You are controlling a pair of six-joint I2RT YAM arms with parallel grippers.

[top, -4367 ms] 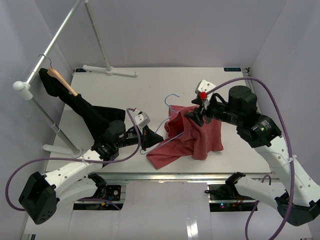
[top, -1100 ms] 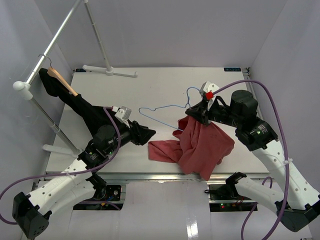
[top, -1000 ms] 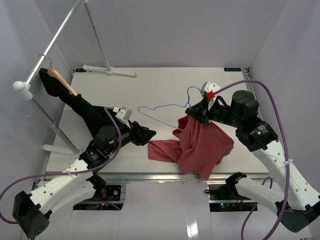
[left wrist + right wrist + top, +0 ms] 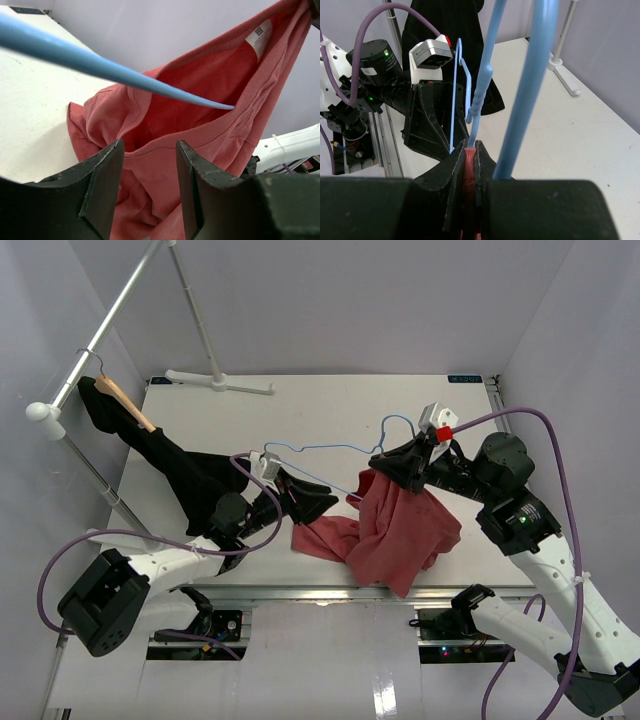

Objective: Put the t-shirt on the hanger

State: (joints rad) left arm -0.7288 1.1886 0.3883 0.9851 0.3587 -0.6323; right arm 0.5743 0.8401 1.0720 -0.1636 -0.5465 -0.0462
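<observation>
Left gripper (image 4: 322,497) slid toward 3 o'clock, fingers spread, empty, at t-shirt (image 4: 405,530) collar. Right gripper (image 4: 382,462) clamps t-shirt. Hanger (image 4: 330,447) tip entering neck, so threading started imo.

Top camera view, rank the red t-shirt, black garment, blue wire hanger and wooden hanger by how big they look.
1. t-shirt and black garment, too alike to rank.
2. blue wire hanger, long but thin.
3. wooden hanger, mostly hidden by the garment.
</observation>
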